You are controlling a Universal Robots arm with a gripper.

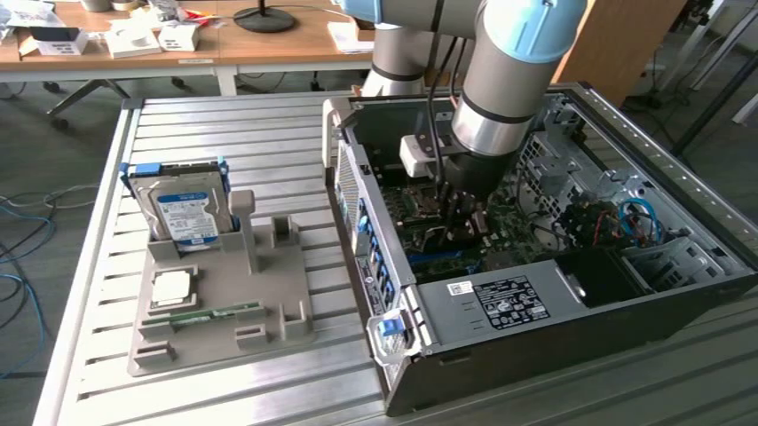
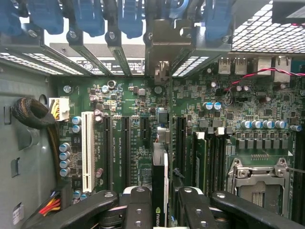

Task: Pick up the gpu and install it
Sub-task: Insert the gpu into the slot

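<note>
I had the gripper (image 2: 161, 212) down inside the open computer case (image 1: 569, 311), and its two black fingers (image 2: 138, 210) were clamped on the gpu (image 2: 160, 179). The card stood edge-on between them, its thin dark edge running straight away from the fingertips across the motherboard (image 2: 124, 95). At the far end of the card, well beyond the fingers, a silvery end bracket (image 2: 164, 45) sat among the row of blue slot latches (image 2: 86, 14) at the case wall. The card lay in line with the long black expansion slots under the fingers. I could not tell whether its lower edge was already in a slot or just above one.

To one side of the fingers, a few slots away, ran the white slot (image 2: 87, 150). To the other side, about as far out, lay the metal processor socket (image 2: 259, 179).

From the exterior view the gripper (image 1: 464, 224) hung off the arm near the middle of the case, close over the board. Well away from the fingers, outside the case toward the exterior view's left, the grey holder (image 1: 296, 333) lay on the slatted table (image 1: 213, 124). On it the hard drive (image 1: 184, 213) stood upright and the green memory stick (image 1: 219, 312) stood on its long edge.
</note>
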